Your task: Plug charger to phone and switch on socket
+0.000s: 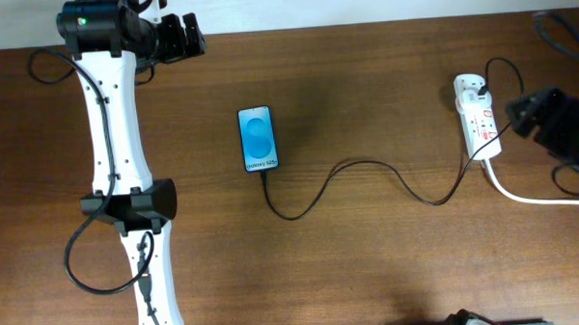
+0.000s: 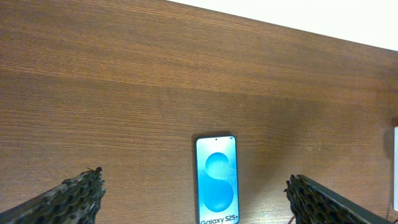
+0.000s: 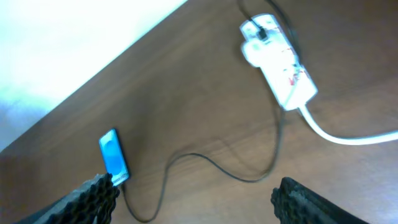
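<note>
Above the table [image 1: 370, 266], my left gripper [image 2: 196, 182] sits well back from the phone [image 1: 258, 138], fingers spread wide and holding nothing. My right gripper [image 3: 196, 183] is likewise open and empty, near the socket [image 1: 479, 117]. The charger [image 1: 362, 162] runs from the socket to the phone's lower edge, but I can't tell whether it is seated. I judge the switch is next. I'd narrow the right fingers, descend slowly and press a red switch straight down, without shoving the strip.
</note>
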